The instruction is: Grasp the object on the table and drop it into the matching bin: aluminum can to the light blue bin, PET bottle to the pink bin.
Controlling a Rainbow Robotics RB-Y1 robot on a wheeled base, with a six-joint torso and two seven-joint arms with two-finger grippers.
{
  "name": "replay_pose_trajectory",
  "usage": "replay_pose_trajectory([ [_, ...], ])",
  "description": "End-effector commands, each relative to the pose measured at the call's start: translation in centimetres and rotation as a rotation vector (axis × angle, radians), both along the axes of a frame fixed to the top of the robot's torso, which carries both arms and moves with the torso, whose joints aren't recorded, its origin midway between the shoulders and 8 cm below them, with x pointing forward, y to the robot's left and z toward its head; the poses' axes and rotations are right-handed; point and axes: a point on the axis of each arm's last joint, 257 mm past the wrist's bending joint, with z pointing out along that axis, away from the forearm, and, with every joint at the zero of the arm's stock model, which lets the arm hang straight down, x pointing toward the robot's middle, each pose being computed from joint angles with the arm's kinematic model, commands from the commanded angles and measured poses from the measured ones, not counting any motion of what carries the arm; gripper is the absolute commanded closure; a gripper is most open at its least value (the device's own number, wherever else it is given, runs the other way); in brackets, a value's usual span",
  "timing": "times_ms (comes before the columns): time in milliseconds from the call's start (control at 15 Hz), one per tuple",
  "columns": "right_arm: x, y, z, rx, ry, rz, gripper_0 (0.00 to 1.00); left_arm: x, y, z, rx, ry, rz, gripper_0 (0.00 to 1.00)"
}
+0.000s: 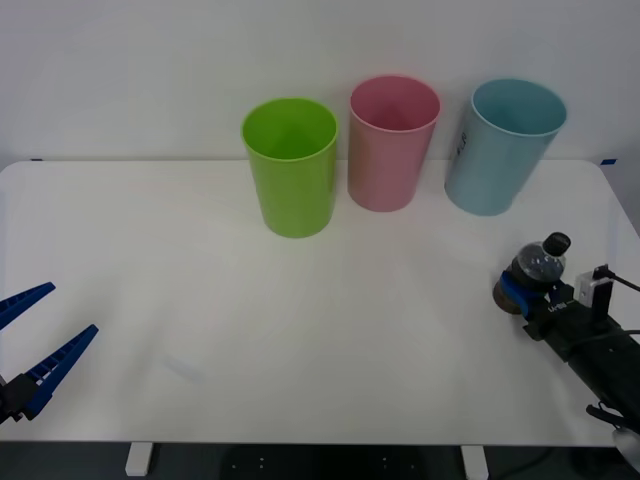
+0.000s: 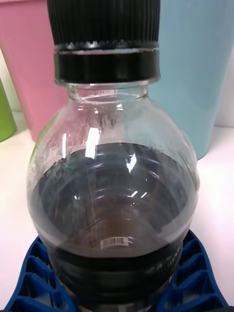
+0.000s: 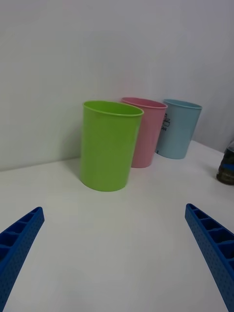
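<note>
- A small clear plastic PET bottle (image 1: 541,264) with a black label and a black screw cap sits upright between the ribbed blue fingers (image 2: 200,278) of the right gripper (image 1: 519,293), low over the right side of the wide white table (image 1: 300,320).
- The jaws are closed around the bottle's lower body, around the black label; the cap and shoulder stand clear above them.
- Judged from its size and nearly empty state, the bottle should be light; its thin walls likely give under pressure and the smooth plastic may slip, so the low, broad hold on the labelled section looks the sound place.
- The right arm reaches in low from the table's near right edge, wrist roughly level.
- Beyond the jaws stand the tall pink plastic bin (image 1: 392,143) and, nearer in line with them, the tall light blue plastic bin (image 1: 505,145); a lime green plastic bin (image 1: 291,165) stands farther off to the left.
- The left gripper (image 1: 35,335) waits at the near left edge, jaws spread wide and holding nothing.
</note>
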Motion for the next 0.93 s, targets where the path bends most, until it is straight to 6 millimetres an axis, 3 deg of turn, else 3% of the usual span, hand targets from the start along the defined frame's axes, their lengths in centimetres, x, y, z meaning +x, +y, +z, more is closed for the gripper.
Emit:
replay_pose_trajectory([
  [67, -0.5, 0.0, 0.7, 0.014, -0.014, 0.004, 1.0, 0.0, 0.0, 0.0, 0.0, 0.0, 0.0, 0.0],
  [267, -1.7, 0.0, 2.7, 0.016, -0.043, -0.007, 1.0, 0.0, 0.0, 0.0, 0.0, 0.0, 0.0, 0.0],
  [533, -3.7, 1.5, 4.8, 0.128, -0.03, 0.038, 1.0, 0.0, 0.0, 0.0, 0.0, 0.0, 0.0, 0.0],
  [933, -4.9, 4.6, 10.0, 0.266, -0.044, 0.131, 1.0, 0.0, 0.0, 0.0, 0.0, 0.0, 0.0, 0.0],
])
